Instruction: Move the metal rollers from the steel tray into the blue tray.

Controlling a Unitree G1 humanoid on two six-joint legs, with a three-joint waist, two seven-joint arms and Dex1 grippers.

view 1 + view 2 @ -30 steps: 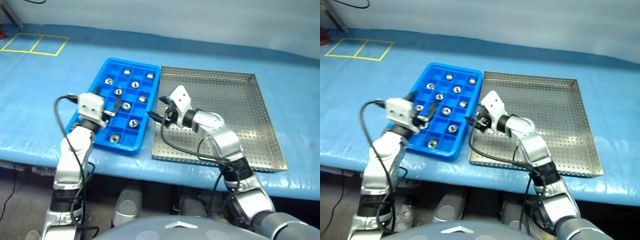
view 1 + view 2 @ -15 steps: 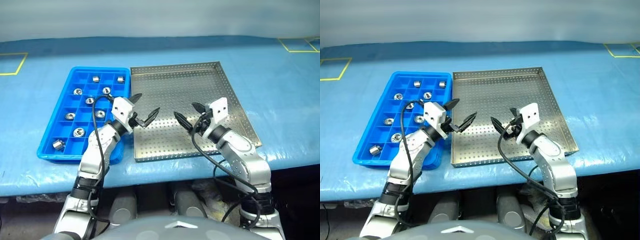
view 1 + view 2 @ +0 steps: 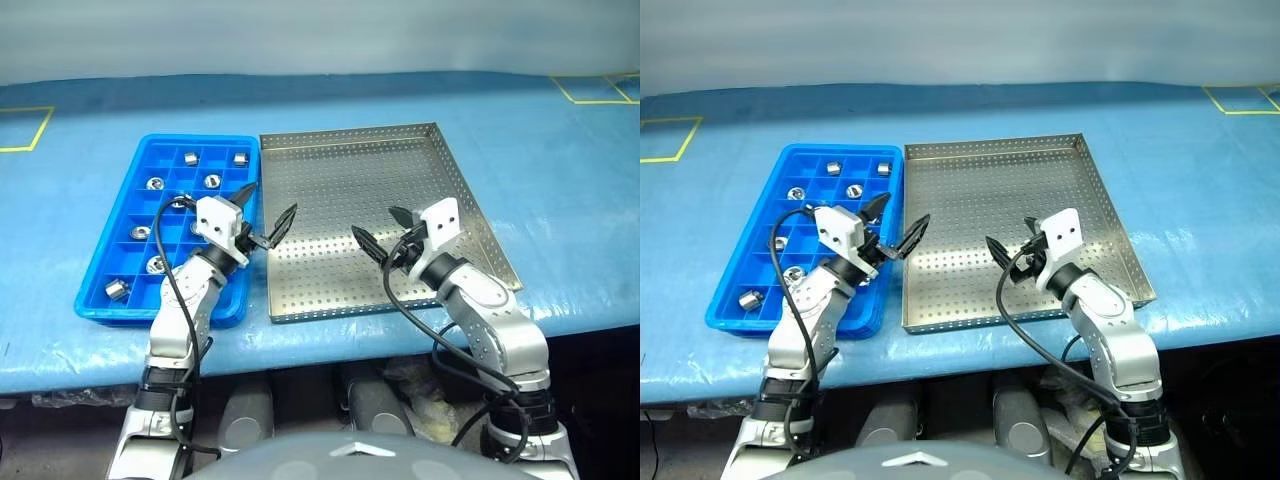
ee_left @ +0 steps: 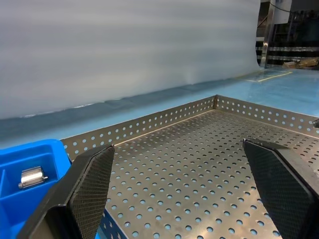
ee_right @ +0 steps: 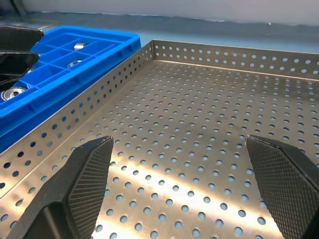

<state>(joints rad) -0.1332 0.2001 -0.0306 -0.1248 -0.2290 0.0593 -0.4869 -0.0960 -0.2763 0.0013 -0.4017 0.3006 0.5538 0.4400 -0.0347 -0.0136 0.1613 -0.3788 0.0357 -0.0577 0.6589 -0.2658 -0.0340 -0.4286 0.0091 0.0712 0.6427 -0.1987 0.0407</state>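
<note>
The steel tray (image 3: 360, 175) lies in the middle of the table, its perforated floor bare where I see it. Touching its left side is the blue tray (image 3: 150, 314), with several metal rollers (image 3: 156, 264) resting in separate cells. My left gripper (image 3: 272, 198) hovers open over the seam between the two trays, nothing between its fingers (image 4: 89, 194). My right gripper (image 3: 373, 221) hangs open and empty above the steel tray's front half, pointing toward the blue tray (image 5: 99, 52). One roller (image 4: 31, 177) shows in a cell in the left wrist view.
Both trays sit on a table under a blue cover (image 3: 560, 200). Yellow tape marks lie at the far left (image 3: 20, 125) and far right (image 3: 600, 90). The table's front edge runs just below the trays.
The view has swung to the right. The left gripper has come away from the blue tray's cells, and both grippers have opened wider. In the last half second the left one drew back toward the trays' shared edge.
</note>
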